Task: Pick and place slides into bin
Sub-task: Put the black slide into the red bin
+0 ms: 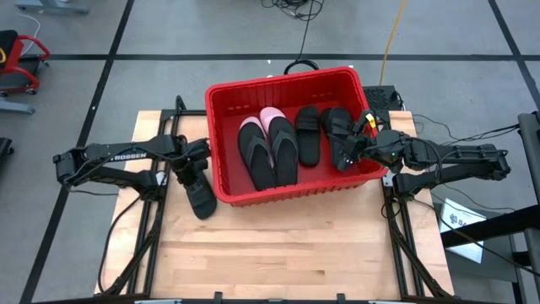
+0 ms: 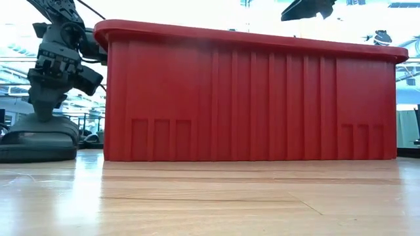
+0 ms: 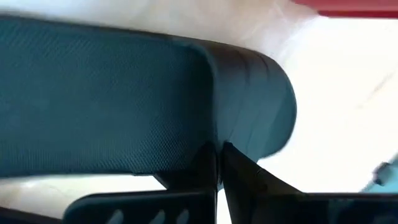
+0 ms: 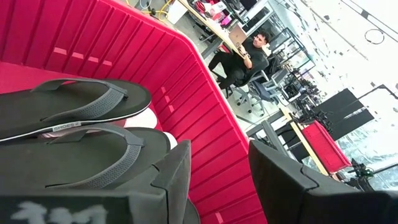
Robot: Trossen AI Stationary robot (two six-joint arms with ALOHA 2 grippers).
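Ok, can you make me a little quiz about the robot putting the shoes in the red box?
1. True or false: the left gripper is shut on the black slide on the table beside the red bin.
2. Where is the right gripper? A) over the bin's right end, open B) flat on the table C) holding a pink slide
3. Fill in: the pale slide in the bin is ____.

Key: 1 true. 2 A. 3 pink.
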